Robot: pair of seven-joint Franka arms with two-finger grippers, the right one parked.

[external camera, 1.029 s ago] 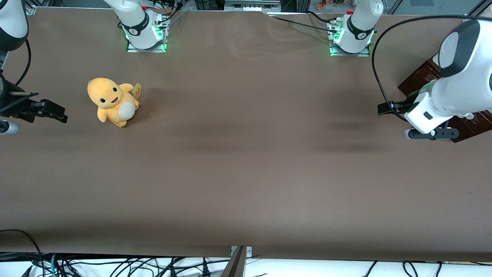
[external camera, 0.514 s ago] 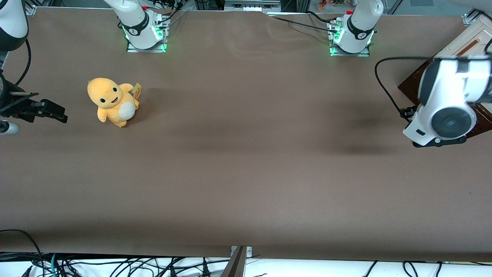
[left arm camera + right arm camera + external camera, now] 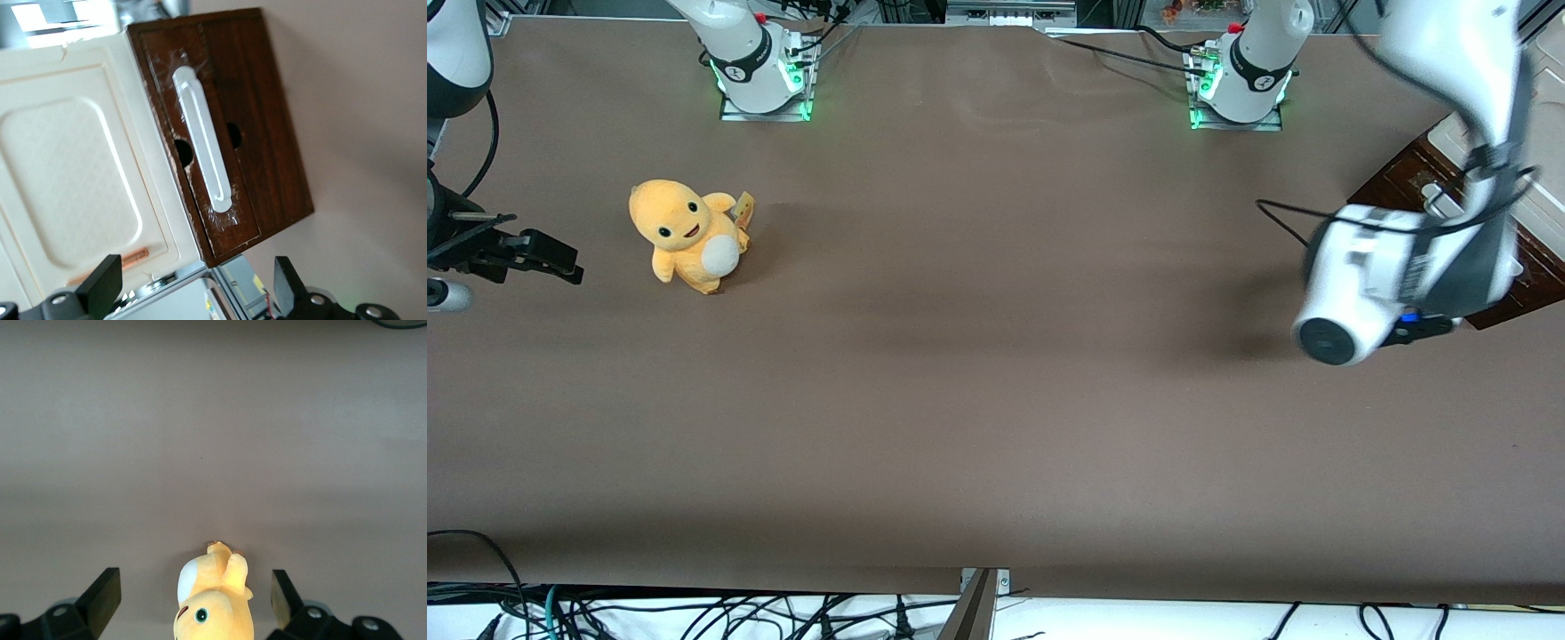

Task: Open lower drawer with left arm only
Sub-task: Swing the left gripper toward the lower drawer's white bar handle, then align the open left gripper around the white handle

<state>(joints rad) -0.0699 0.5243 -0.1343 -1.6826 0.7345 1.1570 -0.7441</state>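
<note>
Not opened yet: lower drawer point(image 3: 227, 133) shut, gripper point(image 3: 193, 293) wide apart, holding nothing, facing handle point(image 3: 202, 140), not touching.

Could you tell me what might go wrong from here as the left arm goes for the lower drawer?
1. The open pincer hangs clear of the lower drawer and is not yet around its pale bar handle; a misaligned approach could strike the dark wood front instead.
2. The cream panel sits right beside the drawer, so a finger could catch on it.
3. The left arm carries a loose black cable that might snag.
</note>
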